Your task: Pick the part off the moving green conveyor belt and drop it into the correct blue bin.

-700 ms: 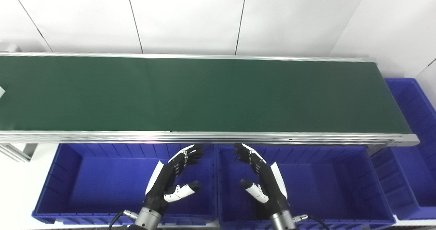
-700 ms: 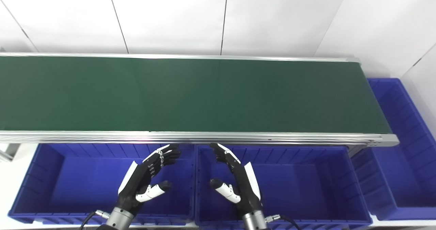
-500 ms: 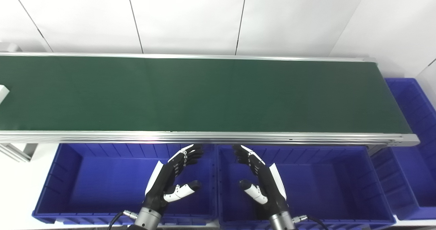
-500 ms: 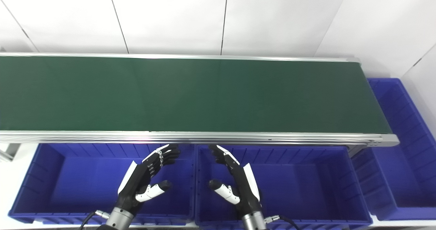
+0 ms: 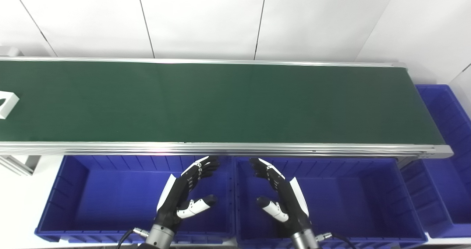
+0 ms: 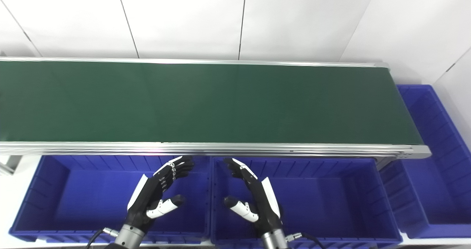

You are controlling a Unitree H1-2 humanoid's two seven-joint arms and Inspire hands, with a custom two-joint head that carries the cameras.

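Observation:
A white part (image 5: 7,103) shows at the far left edge of the green conveyor belt (image 5: 220,101), partly cut off by the picture's border; it is out of the right eye view. My left hand (image 5: 186,193) hovers open over the left blue bin (image 5: 77,204), fingers spread, palm facing right. My right hand (image 5: 281,193) hovers open over the middle blue bin (image 5: 368,204), palm facing left. Both hands hold nothing and stay below the belt's near rail.
A third blue bin (image 5: 447,131) stands past the belt's right end. The belt's silver near rail (image 5: 228,147) runs just above my fingertips. A white panelled wall rises behind the belt.
The white part has ridden further into view from the left edge of the belt. My right hand has drifted slightly left and down; the left hand has held still.

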